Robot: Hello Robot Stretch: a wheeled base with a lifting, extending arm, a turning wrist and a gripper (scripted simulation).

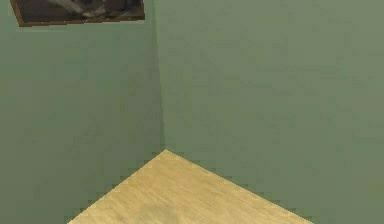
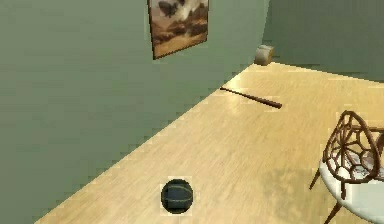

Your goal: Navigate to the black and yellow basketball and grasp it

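Observation:
A dark round ball (image 2: 176, 195) with faint lighter lines lies on the light wooden floor (image 2: 240, 140) in the arm side view, near the bottom edge and a little left of the middle. It rests a short way out from the green wall (image 2: 70, 100).
The forward view faces a corner of two green walls (image 1: 160, 90) with a dark framed picture (image 1: 80, 10) at top left. In the arm side view a framed picture (image 2: 178, 25) hangs on the wall, a long thin stick (image 2: 250, 96) lies on the floor, a small beige object (image 2: 264, 55) sits far back, and a brown lattice chair (image 2: 352, 155) stands at the right.

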